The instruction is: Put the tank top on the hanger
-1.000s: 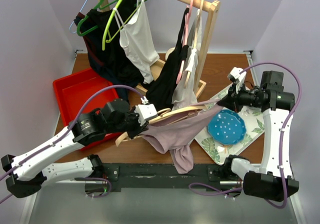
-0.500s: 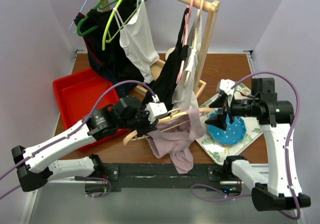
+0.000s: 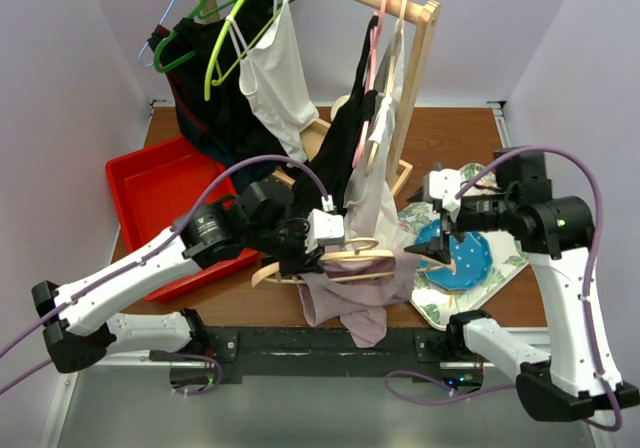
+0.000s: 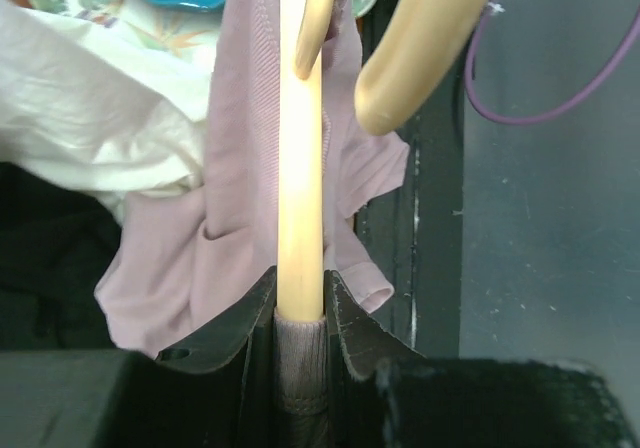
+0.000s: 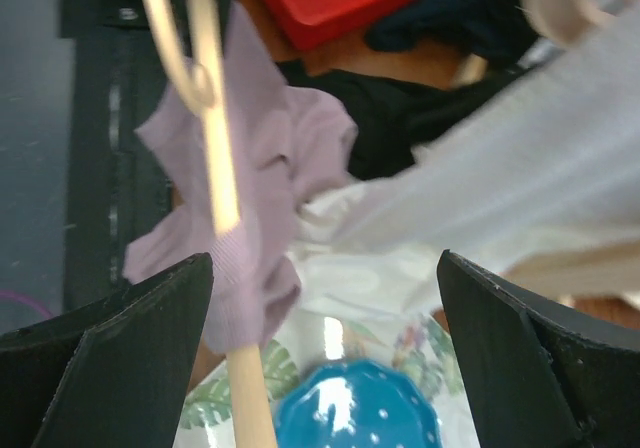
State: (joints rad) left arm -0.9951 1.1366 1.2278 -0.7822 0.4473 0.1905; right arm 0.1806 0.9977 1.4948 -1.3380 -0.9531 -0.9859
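Left jaws pinched hanger plus tank top, frame centre; right jaws wide, empty. Loose fabric needed spreading evenly along hanger.

The top camera looks down from above and behind the arm bases over the whole table. The left wrist camera looks along its fingers, very close to the hanger and tank top. The right wrist camera peers between its fingers at the same two, apparently from farther off, though the view is blurred. All three share the blue plate.
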